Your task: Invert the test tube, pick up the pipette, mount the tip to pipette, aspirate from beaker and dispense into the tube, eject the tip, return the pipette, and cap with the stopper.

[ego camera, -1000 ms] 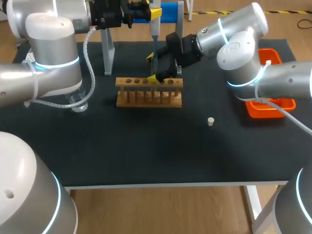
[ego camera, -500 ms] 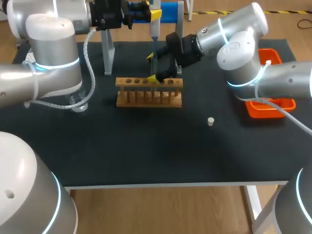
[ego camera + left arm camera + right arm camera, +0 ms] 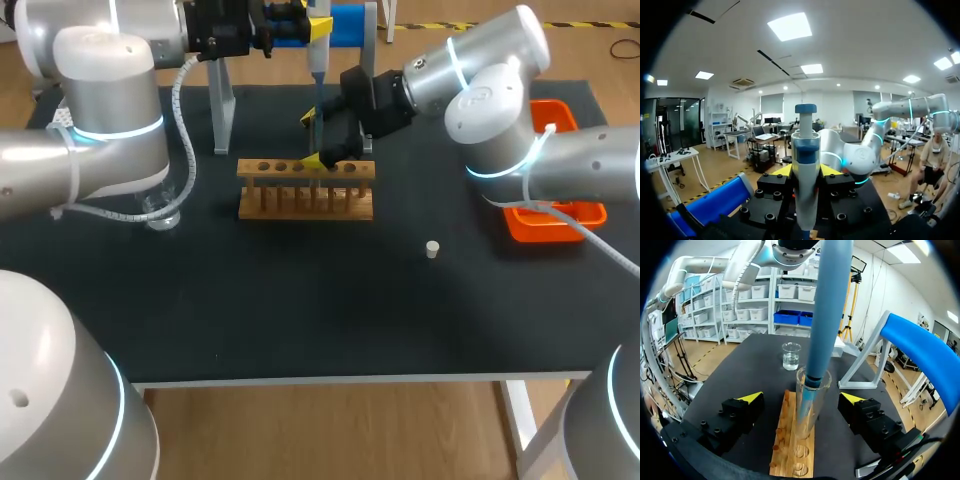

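My left gripper (image 3: 806, 171) is shut on the blue-and-white pipette (image 3: 805, 150) and holds it upright over the wooden rack (image 3: 305, 188). The pipette's shaft (image 3: 827, 310) comes down into the mouth of a clear test tube (image 3: 809, 412), which stands upright in the rack (image 3: 790, 450). My right gripper (image 3: 801, 401) is open. Its yellow-tipped fingers (image 3: 751, 398) stand on either side of the tube, apart from it. In the head view the right gripper (image 3: 312, 140) is at the rack's back edge. A small white stopper (image 3: 432, 249) lies on the mat. The beaker (image 3: 163, 210) with clear liquid stands at the left.
The pipette stand, with grey legs (image 3: 221, 110) and a blue bar (image 3: 346, 24), stands behind the rack. An orange tray (image 3: 556, 218) sits at the right edge, partly under my right arm. The beaker (image 3: 791, 356) is beyond the rack in the right wrist view.
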You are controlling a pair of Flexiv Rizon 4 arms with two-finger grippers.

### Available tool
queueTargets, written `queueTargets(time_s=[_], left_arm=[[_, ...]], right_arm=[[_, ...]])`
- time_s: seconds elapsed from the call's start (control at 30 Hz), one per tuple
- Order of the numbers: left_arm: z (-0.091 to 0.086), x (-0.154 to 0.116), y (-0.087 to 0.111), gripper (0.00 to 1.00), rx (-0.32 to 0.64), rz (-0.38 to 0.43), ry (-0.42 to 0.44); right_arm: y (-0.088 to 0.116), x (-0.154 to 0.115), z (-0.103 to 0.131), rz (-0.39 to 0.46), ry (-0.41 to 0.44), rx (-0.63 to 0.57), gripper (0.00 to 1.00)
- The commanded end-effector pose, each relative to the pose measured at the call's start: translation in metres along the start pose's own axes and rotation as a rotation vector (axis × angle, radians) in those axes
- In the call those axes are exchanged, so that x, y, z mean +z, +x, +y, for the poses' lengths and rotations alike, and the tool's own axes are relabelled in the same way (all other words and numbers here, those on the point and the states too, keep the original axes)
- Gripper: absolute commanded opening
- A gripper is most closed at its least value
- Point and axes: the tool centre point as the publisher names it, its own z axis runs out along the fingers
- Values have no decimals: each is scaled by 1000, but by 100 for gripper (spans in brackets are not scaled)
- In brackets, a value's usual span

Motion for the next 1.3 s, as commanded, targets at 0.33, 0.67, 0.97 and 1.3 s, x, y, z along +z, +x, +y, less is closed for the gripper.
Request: queueTargets(time_s=[0.33,0.67,0.97,1.3], left_arm=[[1,1,-1,0,4,-7,0],[1,0,3,0,5,-8,-1],[1,-2,5,0,3,-12,-2],[3,-1,4,0,1,-12,1]], right_arm=[[0,-1,1,3,4,1,100],[0,-1,1,3,4,1,100],[0,-1,1,3,4,1,100],[0,-1,1,3,4,1,100]])
